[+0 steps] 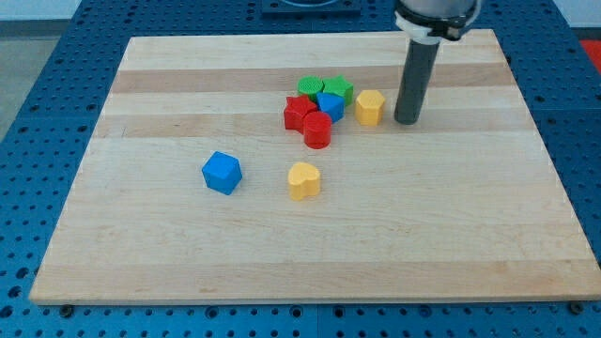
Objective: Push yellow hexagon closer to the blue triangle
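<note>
My tip stands just right of the yellow hexagon, which lies just right of the blue triangle, apparently not touching it. The blue cube and the yellow heart lie well apart from these, toward the view's bottom left.

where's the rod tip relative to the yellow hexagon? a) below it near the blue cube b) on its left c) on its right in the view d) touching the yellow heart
c: my tip stands just to the view's right of the yellow hexagon, with a small gap between them.

blue cube, yellow heart, red cylinder
</note>
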You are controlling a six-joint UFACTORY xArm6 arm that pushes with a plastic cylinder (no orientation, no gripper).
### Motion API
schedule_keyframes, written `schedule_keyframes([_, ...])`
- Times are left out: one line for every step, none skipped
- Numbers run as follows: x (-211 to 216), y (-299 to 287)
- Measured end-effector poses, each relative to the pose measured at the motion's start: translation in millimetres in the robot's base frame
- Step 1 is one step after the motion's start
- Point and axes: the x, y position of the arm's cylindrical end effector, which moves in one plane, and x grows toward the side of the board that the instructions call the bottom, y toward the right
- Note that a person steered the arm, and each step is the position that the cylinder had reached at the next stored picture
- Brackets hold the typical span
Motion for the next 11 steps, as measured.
schedule_keyframes([-3, -8])
schedule_keyframes([-8, -13])
schedule_keyframes([-9, -13])
schedule_keyframes([-9, -13])
schedule_keyframes([-9, -13])
schedule_keyframes([-9, -17])
schedule_keyframes([-9, -23])
schedule_keyframes([-9, -24])
schedule_keyframes([-9, -24])
schedule_keyframes([-9, -25])
schedule_keyframes([-9, -25])
